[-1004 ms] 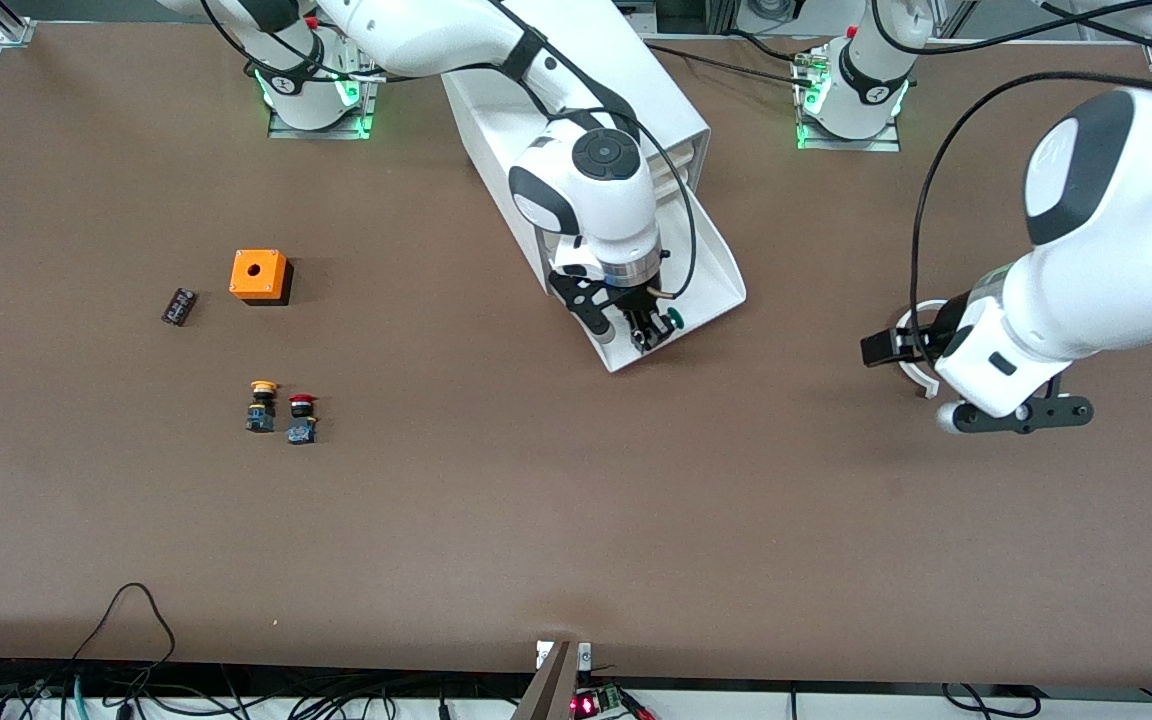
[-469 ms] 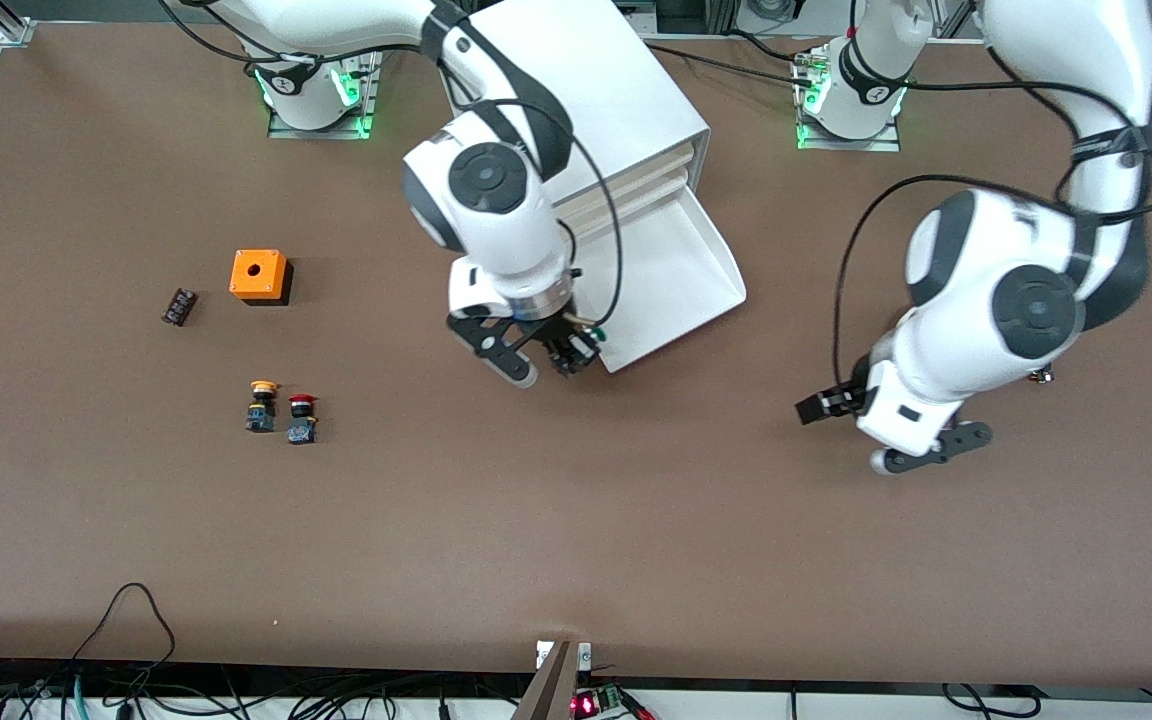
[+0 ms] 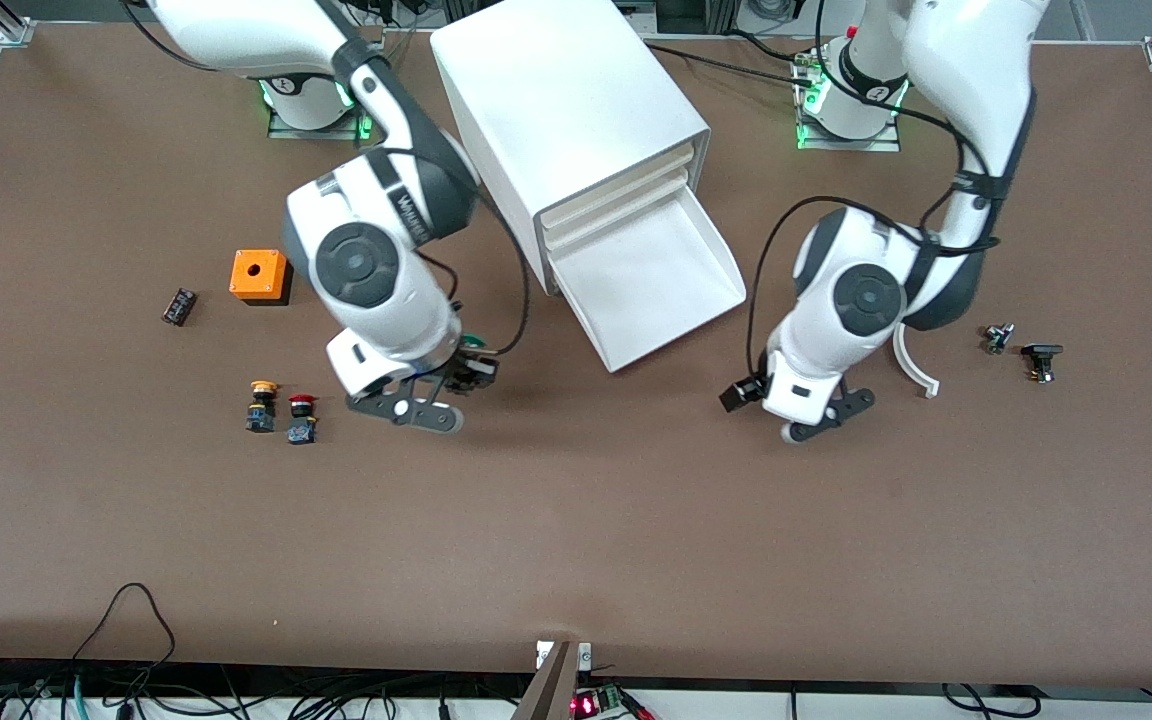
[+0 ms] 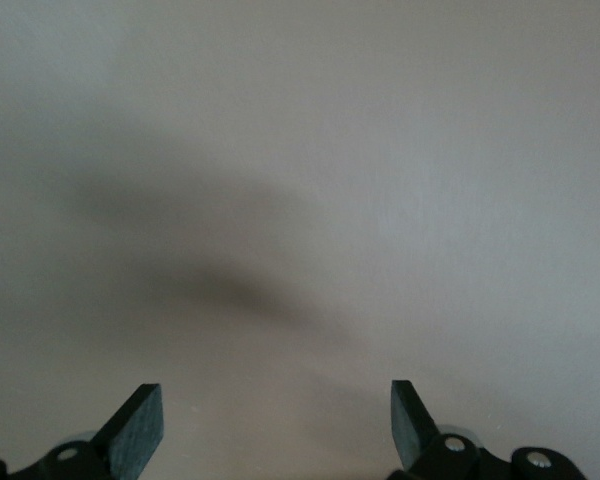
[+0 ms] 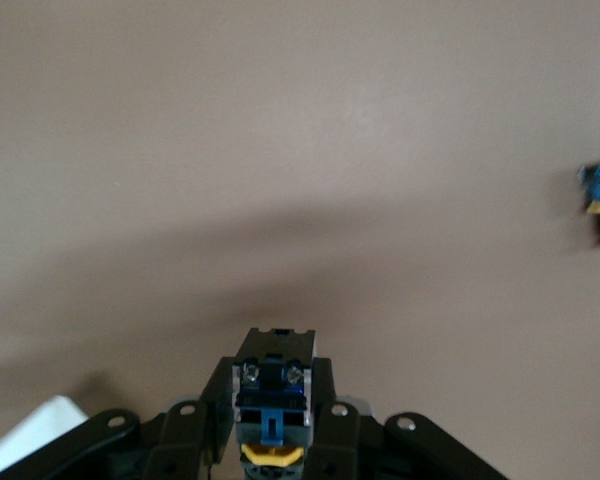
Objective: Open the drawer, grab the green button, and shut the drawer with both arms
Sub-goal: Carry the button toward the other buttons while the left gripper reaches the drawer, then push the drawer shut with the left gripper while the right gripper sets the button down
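The lowest drawer (image 3: 671, 300) of the white cabinet (image 3: 576, 110) stands pulled out, and its tray shows nothing inside. My right gripper (image 3: 469, 368) is shut on the button (image 3: 476, 344), whose green cap shows, and holds it over the bare table between the drawer and the two other buttons. In the right wrist view my right gripper (image 5: 275, 345) grips the button's black-blue body (image 5: 272, 405) with the yellow ring below it. My left gripper (image 3: 742, 393) is over the table beside the drawer's front corner. In the left wrist view it (image 4: 277, 412) is open and empty over bare table.
A yellow-capped button (image 3: 261, 404) and a red-capped button (image 3: 301, 418) stand toward the right arm's end, with an orange box (image 3: 259, 275) and a small dark part (image 3: 178, 306). A white curved piece (image 3: 916, 368) and two small parts (image 3: 1040, 358) lie toward the left arm's end.
My right gripper has lifted the button out of the drawer and carried it toward the right arm's end. My left arm has swung in toward the drawer's front.
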Available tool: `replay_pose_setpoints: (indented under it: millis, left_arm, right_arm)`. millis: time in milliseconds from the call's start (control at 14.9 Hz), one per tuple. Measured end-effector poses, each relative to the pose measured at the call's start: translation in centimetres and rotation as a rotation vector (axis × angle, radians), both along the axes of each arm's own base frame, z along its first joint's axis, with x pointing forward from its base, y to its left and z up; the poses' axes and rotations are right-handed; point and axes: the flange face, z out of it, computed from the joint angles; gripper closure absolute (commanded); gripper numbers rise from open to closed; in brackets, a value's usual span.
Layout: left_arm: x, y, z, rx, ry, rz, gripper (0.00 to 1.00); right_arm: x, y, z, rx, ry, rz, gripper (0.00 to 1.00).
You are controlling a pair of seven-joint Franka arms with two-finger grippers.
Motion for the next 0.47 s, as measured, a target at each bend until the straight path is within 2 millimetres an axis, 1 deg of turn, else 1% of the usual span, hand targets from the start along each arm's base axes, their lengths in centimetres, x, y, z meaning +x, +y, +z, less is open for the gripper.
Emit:
replay_pose_setpoints:
  millis: [134,201,469]
  left_arm:
    - [-2.6,-2.3,-2.3,0.025,0.000,0.009,0.00]
    - [-3.3,-3.0,-2.8,0.032,0.004,0.018,0.00]
    - [-5.0,-4.9,-3.4,0.038,0.018,0.020,0.00]
  right_arm:
    - [0.9,-2.8,-0.9,-0.009,0.022,0.084,1.00]
    - [1.3,-4.2,-1.6,-0.013,0.036,0.117,1.00]
    - [2.7,-9.7,-4.4,-0.013,0.051,0.210,1.00]
